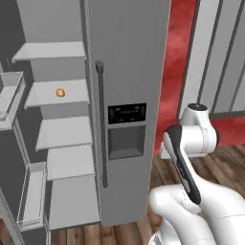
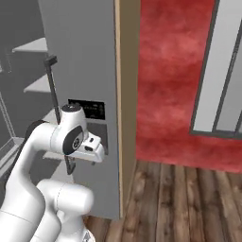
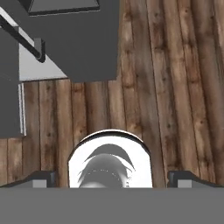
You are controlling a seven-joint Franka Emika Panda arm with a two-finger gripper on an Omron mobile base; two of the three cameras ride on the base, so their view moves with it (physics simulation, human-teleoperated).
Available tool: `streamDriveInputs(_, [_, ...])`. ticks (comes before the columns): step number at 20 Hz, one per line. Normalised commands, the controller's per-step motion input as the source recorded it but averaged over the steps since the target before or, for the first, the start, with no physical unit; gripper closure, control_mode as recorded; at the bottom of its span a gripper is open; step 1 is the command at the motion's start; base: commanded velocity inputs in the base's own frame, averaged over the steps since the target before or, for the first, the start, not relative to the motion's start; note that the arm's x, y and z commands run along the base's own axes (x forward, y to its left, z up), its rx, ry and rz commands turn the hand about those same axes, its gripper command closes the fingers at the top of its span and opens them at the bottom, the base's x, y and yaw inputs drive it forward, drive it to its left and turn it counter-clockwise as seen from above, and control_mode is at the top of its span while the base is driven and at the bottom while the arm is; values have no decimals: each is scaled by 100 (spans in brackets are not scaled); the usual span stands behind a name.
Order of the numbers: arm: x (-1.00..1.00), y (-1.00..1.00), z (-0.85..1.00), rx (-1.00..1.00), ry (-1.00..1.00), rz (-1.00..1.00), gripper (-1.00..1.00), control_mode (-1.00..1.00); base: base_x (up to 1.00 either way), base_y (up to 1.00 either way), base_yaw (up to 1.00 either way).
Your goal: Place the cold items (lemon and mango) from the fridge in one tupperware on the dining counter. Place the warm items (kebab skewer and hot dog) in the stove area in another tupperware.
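hand (image 3: 112, 177): fingertips spread wide, grasping nothing, aimed down at the floor | fruit (image 1: 60, 93): small orange one on fridge shelf (image 1: 72, 98), well above and away from the hand | handling: likely light, firm, smooth, rolls; pinch across middle

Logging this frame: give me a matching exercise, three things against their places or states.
Things:
1. fruit
2. fridge handle
3. gripper

Places or states:
A. upright on the closed door
B. open, pointing down at the wood floor
C. on a shelf in the open fridge side

Pairs: 1-C, 2-A, 3-B
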Motion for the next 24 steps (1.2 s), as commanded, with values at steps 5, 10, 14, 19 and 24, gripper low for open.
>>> streamDriveInputs(5, [0,0,0,0,0,0,-100,100,6,19,50])
streamDriveInputs(10, [0,0,0,0,0,0,-100,100,24,8,60])
streamDriveInputs(14, [0,0,0,0,0,0,-100,100,8,3,57])
streamDriveInputs(19, [0,0,0,0,0,0,-100,100,21,21,50])
streamDriveInputs(24, [0,0,0,0,0,0,-100,100,40,19,2])
